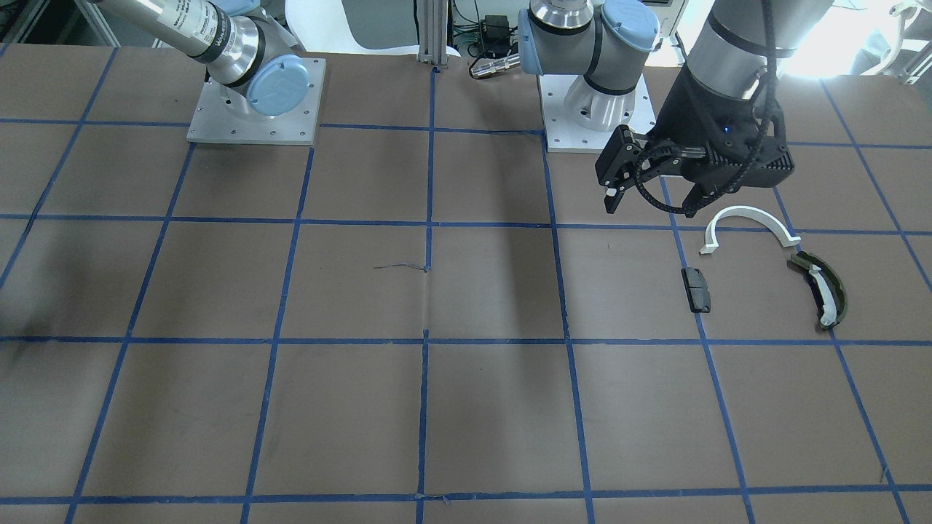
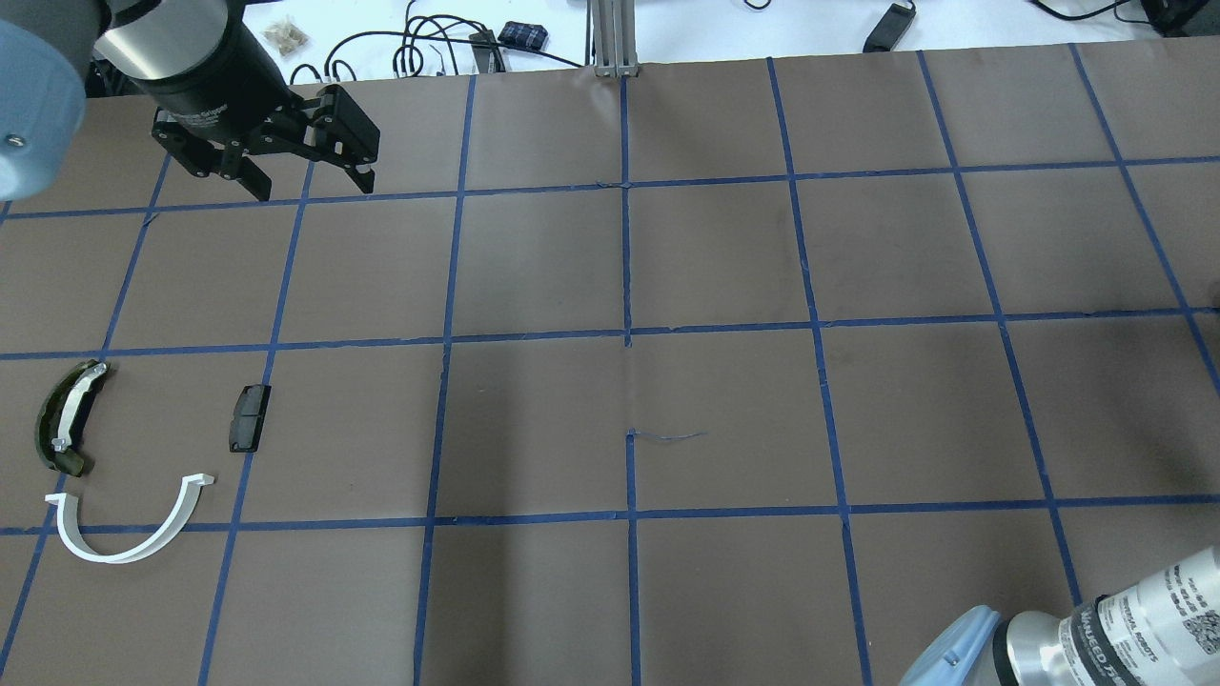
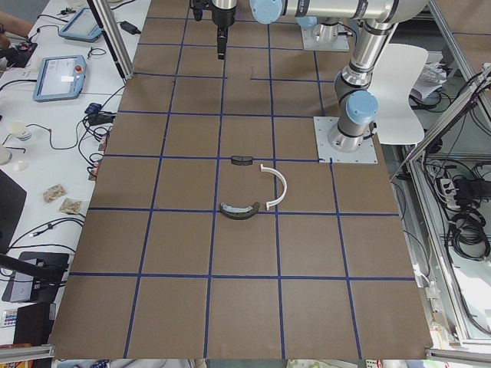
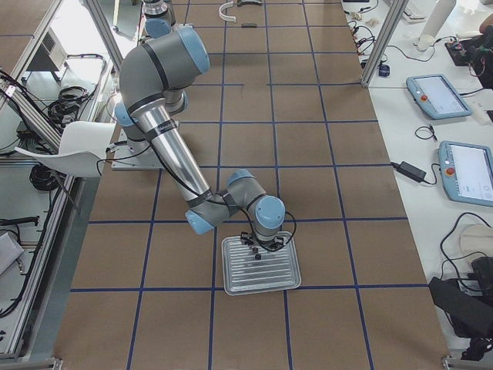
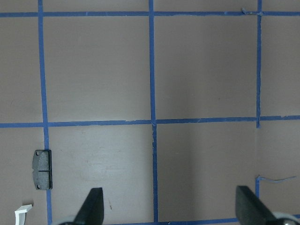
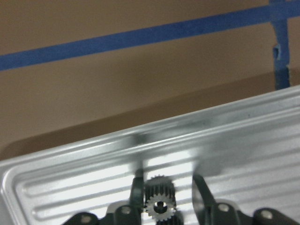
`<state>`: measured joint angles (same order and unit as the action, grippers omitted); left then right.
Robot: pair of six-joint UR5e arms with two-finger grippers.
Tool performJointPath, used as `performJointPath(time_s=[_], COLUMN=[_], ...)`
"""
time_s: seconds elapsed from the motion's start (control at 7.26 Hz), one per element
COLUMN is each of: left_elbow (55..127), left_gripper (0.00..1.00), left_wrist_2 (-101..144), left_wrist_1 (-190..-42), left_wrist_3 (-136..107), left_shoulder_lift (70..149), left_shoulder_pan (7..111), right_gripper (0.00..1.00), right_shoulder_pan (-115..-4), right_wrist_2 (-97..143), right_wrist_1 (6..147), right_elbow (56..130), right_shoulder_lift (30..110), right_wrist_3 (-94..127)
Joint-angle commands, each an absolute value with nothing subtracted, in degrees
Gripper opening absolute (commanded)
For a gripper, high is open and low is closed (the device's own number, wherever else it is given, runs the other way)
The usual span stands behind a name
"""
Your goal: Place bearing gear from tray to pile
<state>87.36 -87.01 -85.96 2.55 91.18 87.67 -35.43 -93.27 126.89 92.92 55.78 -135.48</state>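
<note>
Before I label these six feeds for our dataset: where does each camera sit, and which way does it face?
Front-facing: across the table, facing the robot, looking down; left end effector.
Overhead: behind the robot, looking forward and down; right arm lower right.
Exterior left: table's end; left arm near.
Exterior right: opposite end; right arm near, over the tray.
Left wrist: looks down; own fingertips, black block.
Right wrist: low over tray; fingers flank the gear.
Shared: front-facing and overhead both show the white half-ring.

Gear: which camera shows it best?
Right wrist view: the gear is close up, teeth clear, between the fingers of the right tool over the tray. Exterior right shows only a dark speck on the tray. Other views miss it.
</note>
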Motion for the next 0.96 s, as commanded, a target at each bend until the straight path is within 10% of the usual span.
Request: performJointPath(time_s=[0.0,0.83], left_elbow=[87.36,87.28], left_gripper=[1.00,1.00], left_wrist_2=[-87.01,-87.10], left_wrist_1=[-85.96,-85.96], left_wrist_3=[2.55,2.55], left_shoulder_lift=[91.14,91.23], left_shoulder_pan=[87.63,87.54], right_gripper=[0.11,0.09], right_shoulder_pan=[-35.33,-44.34], right_wrist_2=[-94.83,-89.91], right_wrist_1=[126.30,108.58], right_elbow=[92.90,92.72], right_shoulder_lift=[56.16,73.80], right_wrist_3=[-134.92,-105.81])
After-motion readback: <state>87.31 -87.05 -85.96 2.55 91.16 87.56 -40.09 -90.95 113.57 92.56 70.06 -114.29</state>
